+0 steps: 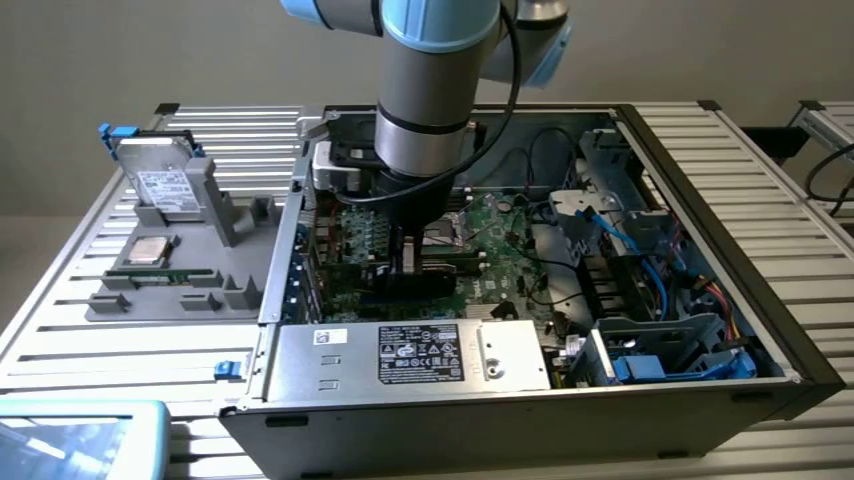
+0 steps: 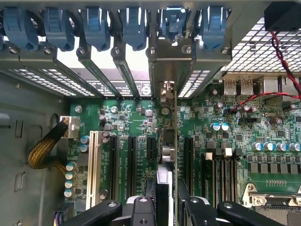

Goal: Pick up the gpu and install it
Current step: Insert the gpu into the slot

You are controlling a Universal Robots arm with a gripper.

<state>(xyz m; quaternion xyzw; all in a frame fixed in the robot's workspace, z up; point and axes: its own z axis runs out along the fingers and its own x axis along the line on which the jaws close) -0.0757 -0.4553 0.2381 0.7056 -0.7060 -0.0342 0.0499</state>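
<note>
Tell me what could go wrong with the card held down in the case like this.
1. The gpu stands edge-on above the motherboard; slightly off its slot, pressing could jam or bend it.
2. Its bracket end sits near the rear slot covers and might catch.
3. The gripper is near the memory slots.

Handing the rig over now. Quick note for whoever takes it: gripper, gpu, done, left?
Gripper: down inside the open PC case, jaws closed on the gpu, which stands on edge between them.
Gpu: over the motherboard, in line with the expansion slots, its bracket end toward the rear slot openings with blue latches. Whether it is fully seated cannot be told.
Parts tray on the exterior view's left holds the hard drive.
Done: gpu picked up and brought to the slot.
Left: seating not confirmed; gripper has not let go.
</note>
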